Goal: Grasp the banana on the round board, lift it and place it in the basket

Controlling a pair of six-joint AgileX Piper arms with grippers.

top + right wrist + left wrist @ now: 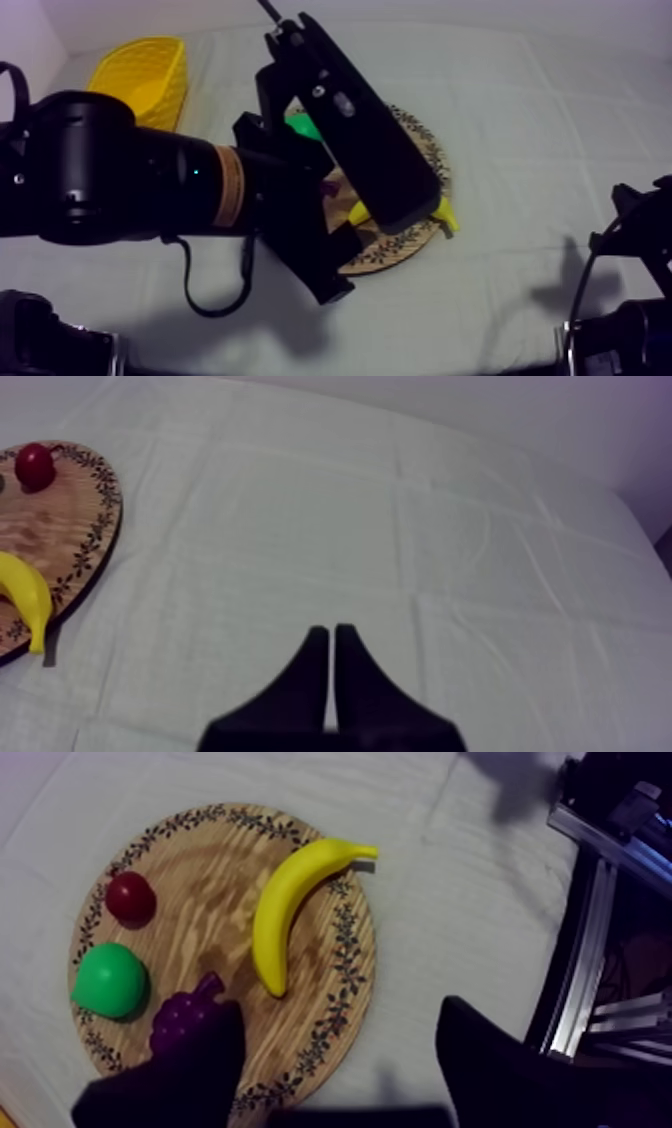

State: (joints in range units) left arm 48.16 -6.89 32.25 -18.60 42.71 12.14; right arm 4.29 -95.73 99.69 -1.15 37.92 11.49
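Left wrist view puts you right over the board (200,862). The banana (290,902) lies on it, on the side nearer the metal frame (585,952). Its blunt end rests on the wood, and its stem pokes out past the patterned rim, above the cloth (450,882). The small red fruit (130,897) and the pear (108,980) sit on the opposite side of the board, apart from the banana. The grapes (185,1020) lie just beside the pear.

Your left gripper (338,1007) has its fingers wide apart with nothing between them. One finger shows in front of the grapes, the other over the cloth beside the board. The banana's blunt end falls between the two, nearer the finger by the grapes. You cannot tell from here how high the fingers hang above the wood.

In the top view the left arm (150,180) comes in from the left and covers most of the board, with one yellow end of the banana showing past it at the rim. The basket (140,75) stands at the far left of the cloth, well apart from the board. The right arm (640,240) sits low at the right edge.

In the right wrist view your right gripper (332,638) has its fingers pressed together in a narrow wedge, holding nothing. It is over bare cloth, well apart from the board with the banana and the small red fruit on it.
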